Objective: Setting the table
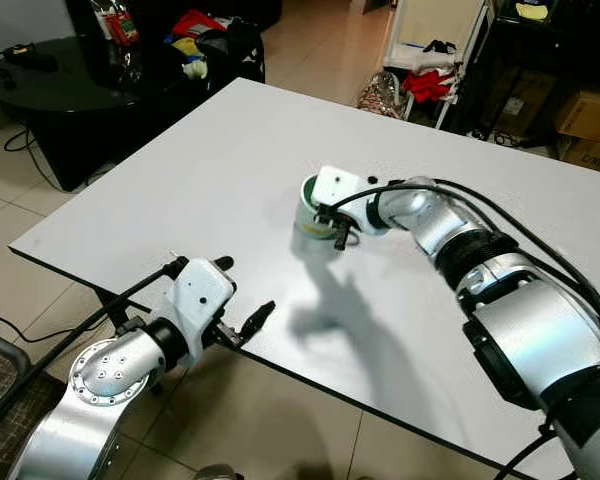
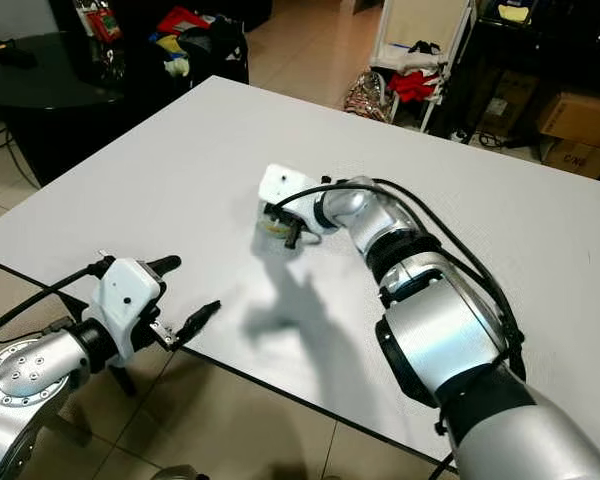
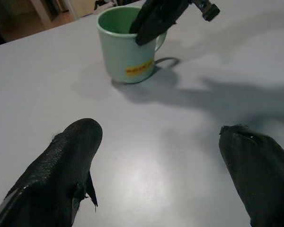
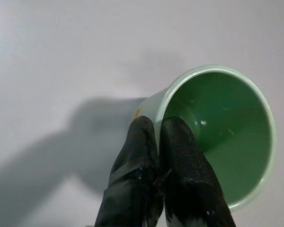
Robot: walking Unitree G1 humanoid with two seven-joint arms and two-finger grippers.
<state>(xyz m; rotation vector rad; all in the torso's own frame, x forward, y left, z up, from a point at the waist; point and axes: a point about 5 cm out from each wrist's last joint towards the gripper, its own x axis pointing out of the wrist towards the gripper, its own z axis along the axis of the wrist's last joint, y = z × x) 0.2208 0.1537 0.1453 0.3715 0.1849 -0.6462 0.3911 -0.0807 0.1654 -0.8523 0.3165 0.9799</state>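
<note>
A pale green mug with a yellow label stands on the white table, near its middle. My right gripper is shut on the mug's rim, one finger inside and one outside the wall. My left gripper is open at the table's front edge, with nothing between its fingers. It points toward the mug, which stands well beyond its fingertips.
A black round table with clutter stands at the back left. A white rack with red cloth and cardboard boxes lie beyond the far edge. Tiled floor shows below the front edge, and much of the tabletop is bare.
</note>
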